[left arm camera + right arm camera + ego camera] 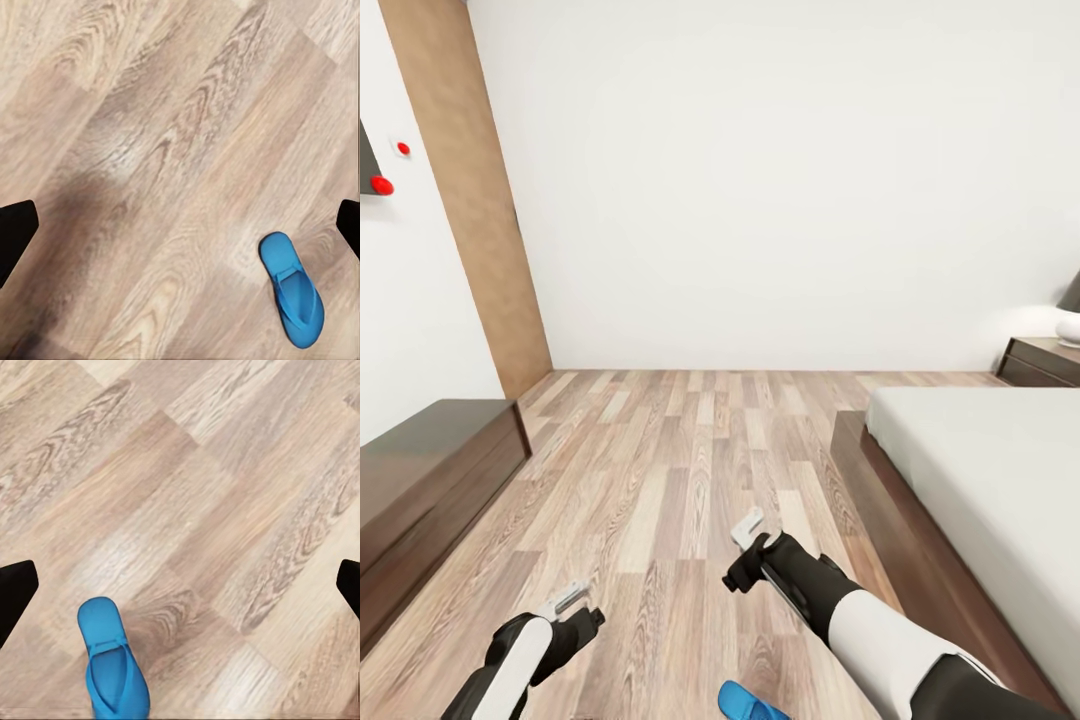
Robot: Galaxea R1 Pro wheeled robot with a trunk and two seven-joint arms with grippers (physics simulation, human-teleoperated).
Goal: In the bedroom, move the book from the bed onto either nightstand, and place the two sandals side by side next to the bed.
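Note:
One bright blue sandal (750, 703) lies flat on the wood floor at the lower edge of the head view, between my two arms. It also appears as the sandal (292, 298) under the left wrist camera and the sandal (111, 667) under the right one. My left gripper (575, 600) hovers above the floor to the sandal's left, open and empty. My right gripper (750, 530) hangs just beyond the sandal, also open and empty. The bed (990, 480), with its white mattress, runs along the right. A nightstand (1045, 362) stands at its far end. The book is out of view.
A low dark brown cabinet (430, 470) lines the left wall. A tall wooden panel (470, 200) stands in the far left corner. A white lamp base (1069, 327) rests on the nightstand. Open wood floor (690, 450) stretches between cabinet and bed to the back wall.

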